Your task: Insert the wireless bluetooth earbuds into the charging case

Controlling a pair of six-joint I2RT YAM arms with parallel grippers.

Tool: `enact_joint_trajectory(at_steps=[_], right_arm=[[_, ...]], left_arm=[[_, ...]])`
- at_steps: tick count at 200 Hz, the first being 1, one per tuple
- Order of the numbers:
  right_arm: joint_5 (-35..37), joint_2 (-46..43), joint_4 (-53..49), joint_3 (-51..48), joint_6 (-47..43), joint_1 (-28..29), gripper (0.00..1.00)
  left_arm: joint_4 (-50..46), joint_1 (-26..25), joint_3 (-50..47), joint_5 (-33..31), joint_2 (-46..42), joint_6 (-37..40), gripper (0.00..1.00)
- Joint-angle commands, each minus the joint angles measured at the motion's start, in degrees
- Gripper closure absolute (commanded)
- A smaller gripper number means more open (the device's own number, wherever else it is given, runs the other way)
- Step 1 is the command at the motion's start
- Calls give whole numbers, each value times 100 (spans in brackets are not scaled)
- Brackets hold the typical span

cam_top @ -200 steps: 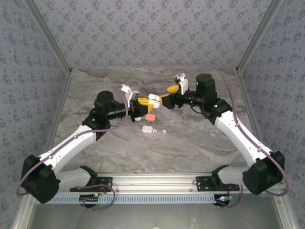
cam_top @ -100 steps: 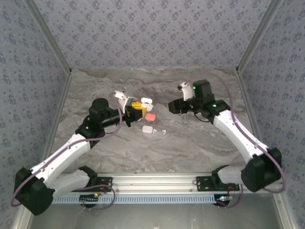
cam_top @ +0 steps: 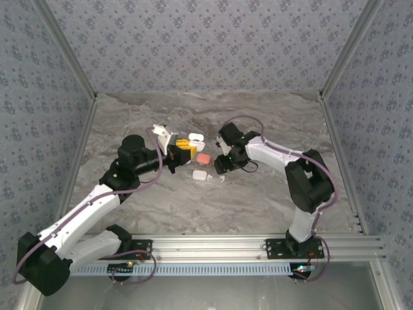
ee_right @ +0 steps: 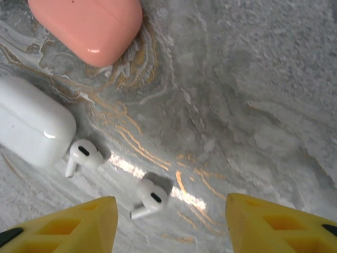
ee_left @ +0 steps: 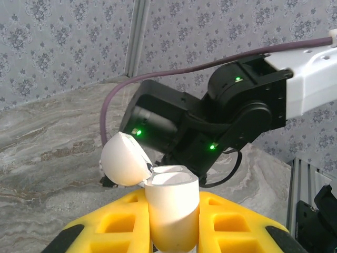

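**Earbuds on the table, open case in your left gripper**

Earbuds [ee_right: 84,155], two white ones, lay apart from each other on the marble table [ee_right: 253,79]. One sat just beside a closed white case [ee_right: 31,126]. The other earbud [ee_right: 152,199] lay nearer your right gripper [ee_right: 169,211]. That gripper hung over them with its yellow fingers [ee_right: 63,226] spread wide, pinching nothing. A pink case [ee_right: 87,26] (lid shut) rested beyond the white one.

Your left gripper [ee_left: 171,237] was clamped on an open white case [ee_left: 171,205], held upright with its lid [ee_left: 124,158] flipped back to one side. You could not tell whether anything sat inside it. Seen from overhead, your two grippers were near each other, with the pink and closed white cases between them.
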Motion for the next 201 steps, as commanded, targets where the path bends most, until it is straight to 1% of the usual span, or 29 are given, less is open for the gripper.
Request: enact_joint_trajectory(at_steps=[1, 49, 108, 168, 201], right_arm=[[211, 243, -194, 250, 102, 82, 43], [275, 659, -383, 409, 78, 223, 47], [281, 856, -498, 389, 59, 390, 53], [274, 897, -616, 357, 44, 469, 62], [363, 805, -771, 353, 35, 514, 61]], left_arm=[[11, -32, -1, -61, -123, 111, 86], [31, -35, 8, -77, -103, 131, 87], [57, -32, 16, -78, -34, 121, 87], [56, -32, 52, -78, 31, 128, 87], [48, -39, 57, -78, 37, 138, 87]])
